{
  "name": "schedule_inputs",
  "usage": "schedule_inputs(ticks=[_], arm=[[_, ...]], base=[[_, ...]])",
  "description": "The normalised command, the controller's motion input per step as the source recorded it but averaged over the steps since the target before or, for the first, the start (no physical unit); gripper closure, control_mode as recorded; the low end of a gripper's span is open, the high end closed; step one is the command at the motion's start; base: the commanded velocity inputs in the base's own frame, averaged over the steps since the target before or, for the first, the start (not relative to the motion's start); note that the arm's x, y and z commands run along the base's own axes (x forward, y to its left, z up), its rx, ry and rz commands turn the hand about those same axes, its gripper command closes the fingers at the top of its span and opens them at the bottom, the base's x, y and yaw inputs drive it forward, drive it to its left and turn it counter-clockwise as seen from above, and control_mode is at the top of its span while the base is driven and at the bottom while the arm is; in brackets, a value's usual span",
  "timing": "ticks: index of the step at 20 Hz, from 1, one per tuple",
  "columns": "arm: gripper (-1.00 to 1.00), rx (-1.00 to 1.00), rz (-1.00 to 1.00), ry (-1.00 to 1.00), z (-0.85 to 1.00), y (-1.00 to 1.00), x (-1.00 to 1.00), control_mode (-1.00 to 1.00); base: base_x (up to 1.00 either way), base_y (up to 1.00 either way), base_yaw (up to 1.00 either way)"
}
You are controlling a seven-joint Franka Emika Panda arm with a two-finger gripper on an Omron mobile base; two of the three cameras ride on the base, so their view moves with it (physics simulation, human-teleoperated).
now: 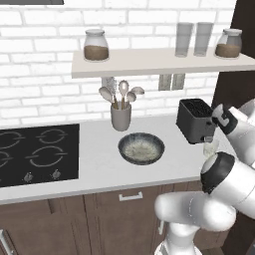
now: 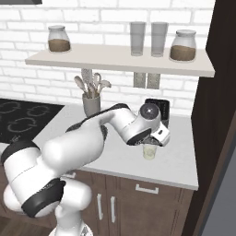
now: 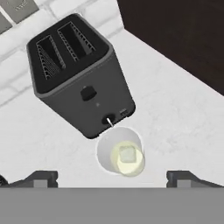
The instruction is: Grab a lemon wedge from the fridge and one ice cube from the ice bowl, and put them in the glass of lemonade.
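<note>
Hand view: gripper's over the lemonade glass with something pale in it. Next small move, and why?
Probably lift straight up and clear. The gripper is open above the glass of lemonade, fingertips wide to either side with nothing between them, and a pale cube-like piece sits inside the glass, so this drop looks done. The toaster stands close behind the glass, so rising before swinging away seems safest.

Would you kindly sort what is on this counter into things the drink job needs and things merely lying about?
Needed: glass of lemonade, with a pale cube inside; ice bowl.

Lying about: toaster, utensil cup, stove, shelf jars, tall glasses.
</note>
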Motion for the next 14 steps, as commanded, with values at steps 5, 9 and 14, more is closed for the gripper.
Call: schedule_inputs(ticks=[5,9,14], arm=[[-1.0,0.0,0.06,-0.22,0.36,0.56,-0.45,-1.0],[-1.0,0.0,0.04,-0.07,0.32,0.92,-0.03,-1.0],[-1.0,-0.09,0.04,0.13,0.11,1.0,-0.05,-1.0]], base=[[0.0,0.0,0.0],[0.0,0.0,0.0],[0.0,0.0,0.0]])
